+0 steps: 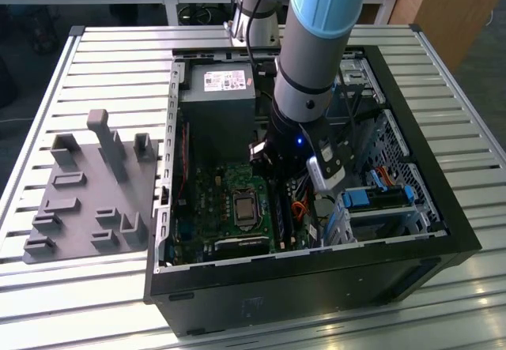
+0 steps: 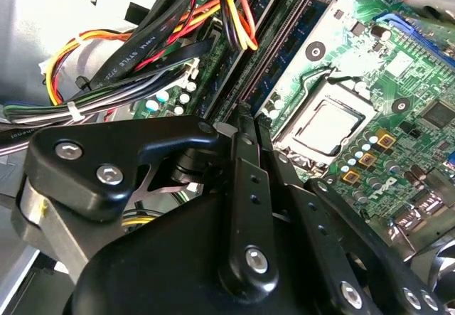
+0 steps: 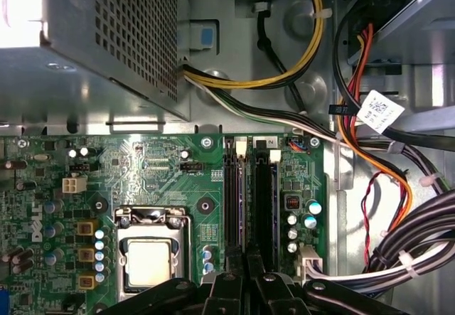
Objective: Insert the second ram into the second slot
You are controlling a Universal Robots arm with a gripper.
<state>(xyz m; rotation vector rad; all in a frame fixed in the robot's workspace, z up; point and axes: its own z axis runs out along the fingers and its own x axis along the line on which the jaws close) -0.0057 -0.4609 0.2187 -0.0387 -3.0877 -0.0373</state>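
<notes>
**Gripper at memory slots – insertion stage, seating unconfirmed**

- Gripper (image 2: 247,119): black linkage, nearest the lens in both wrist views. Fingers (image 2: 249,187) drawn together to a narrow seam. Whether a board edge is pinched in the seam cannot be told. Tips sit directly above one end of the slot pair.
- Memory slots (image 3: 242,201): two, side by side on the green motherboard (image 3: 156,166), just beside the processor socket (image 3: 149,258).
- The slot nearer the socket shows a thin upright edge, judged a seated stick.
- Second slot (image 3: 264,201): reads dark.
- Second ram: not distinguishable as held or as seated. If present, it lies at the fingertips.
- Progress, as judged: arm is on station inside the computer case (image 1: 316,263). Final seating is not verifiable.
- Wiring harness (image 3: 398,180): beside the slots, apart from the fingers.
</notes>
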